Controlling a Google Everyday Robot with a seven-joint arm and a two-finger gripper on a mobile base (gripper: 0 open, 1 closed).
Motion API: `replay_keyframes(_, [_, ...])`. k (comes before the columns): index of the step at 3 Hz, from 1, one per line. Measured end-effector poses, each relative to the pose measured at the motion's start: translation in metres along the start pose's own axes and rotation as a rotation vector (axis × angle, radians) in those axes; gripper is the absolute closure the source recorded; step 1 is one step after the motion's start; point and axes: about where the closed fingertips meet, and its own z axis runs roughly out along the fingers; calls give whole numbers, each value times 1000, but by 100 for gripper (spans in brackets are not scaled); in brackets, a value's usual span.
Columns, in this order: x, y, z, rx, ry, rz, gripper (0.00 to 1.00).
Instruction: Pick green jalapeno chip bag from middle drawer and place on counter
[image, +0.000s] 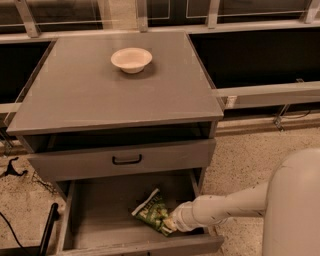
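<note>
The green jalapeno chip bag (151, 211) lies crinkled on the floor of the pulled-out middle drawer (102, 212), right of its centre. My gripper (171, 224) reaches in from the right on a white arm and is against the bag's lower right end. The bag rests on the drawer floor. The counter (95, 100) is the grey top slab above.
A cream bowl (131, 59) sits at the back middle of the counter. A closed grey drawer front with a black handle (126, 160) hangs above the open drawer. My white arm (235, 202) crosses the drawer's right wall. A black post (49, 227) stands at the lower left.
</note>
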Motion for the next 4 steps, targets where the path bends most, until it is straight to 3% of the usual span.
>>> replay_keyframes(2, [-30,-2,-55,-13,-38,-102,100])
replay_keyframes(4, [-64,-2,-123,-118,-11,-328,100])
